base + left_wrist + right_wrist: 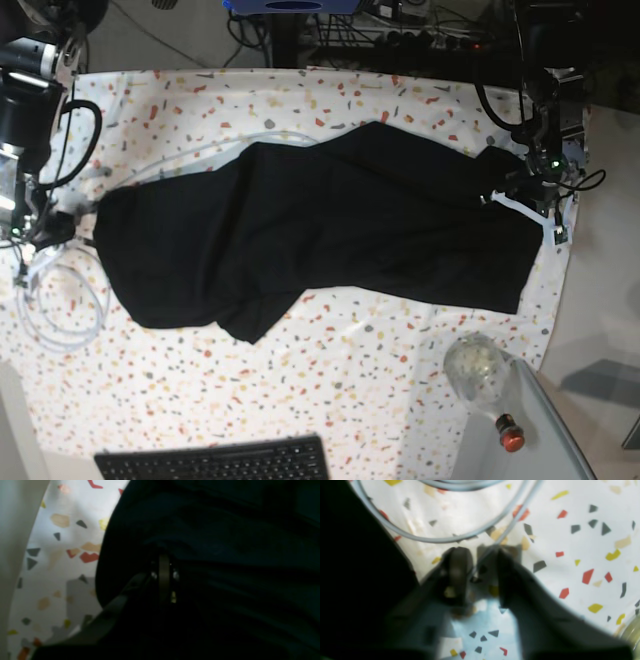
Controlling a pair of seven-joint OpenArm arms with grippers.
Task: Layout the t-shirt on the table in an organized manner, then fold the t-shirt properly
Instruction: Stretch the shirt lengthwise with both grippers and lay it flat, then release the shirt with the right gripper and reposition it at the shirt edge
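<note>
Dim, blurred wrist views; bright overhead.

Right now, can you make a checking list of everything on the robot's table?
Surface: the table has a white cover with coloured flecks; some wrinkles show.
Job's things: the t-shirt is black, spread across the middle but bunched and creased, not yet folded.
Clutter: a clear jar near the front right edge, a keyboard at the front edge.
Hands: the left hand is shut on the t-shirt edge; the right hand sits beside the t-shirt's other end with a gap between its fingers, gripping no cloth.
Cables: a pale looped cable lies on the table by the right hand.
Surroundings: grey floor beside the table; dark equipment behind.
</note>
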